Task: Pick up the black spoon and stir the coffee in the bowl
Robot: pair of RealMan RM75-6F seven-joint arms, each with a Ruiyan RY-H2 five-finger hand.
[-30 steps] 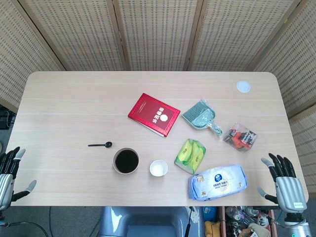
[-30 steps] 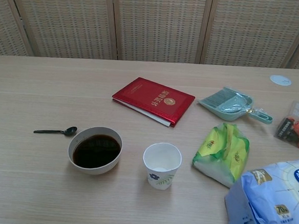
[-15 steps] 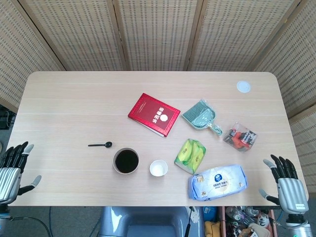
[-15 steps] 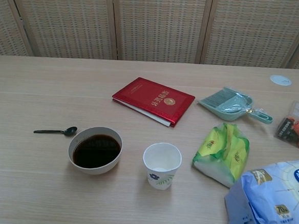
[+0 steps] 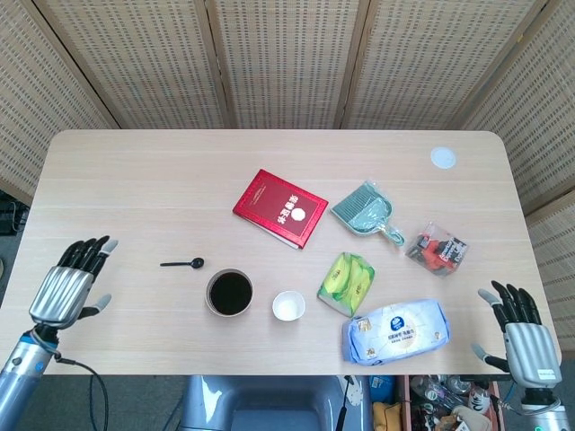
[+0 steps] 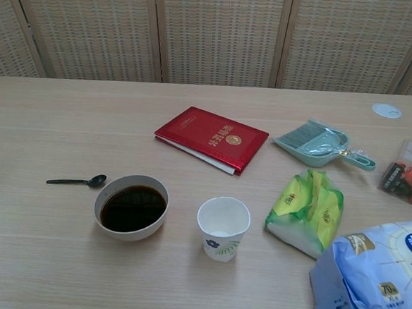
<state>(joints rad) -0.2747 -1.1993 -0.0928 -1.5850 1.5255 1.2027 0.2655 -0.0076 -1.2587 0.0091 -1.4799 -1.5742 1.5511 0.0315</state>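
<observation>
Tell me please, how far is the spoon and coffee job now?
Nothing is done yet. The black spoon lies on the table, left of the bowl of coffee, untouched. The left hand is open above the table's left part, apart from the spoon. Picking up and stirring remain.

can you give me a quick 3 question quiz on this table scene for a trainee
1. True or false: the black spoon lies on the table, touching no hand.
2. Which hand is over the table near the spoon's handle? A) left hand B) right hand
3. Fill in: the bowl holds dark ____.

Key: 1 true; 2 A; 3 coffee
</observation>
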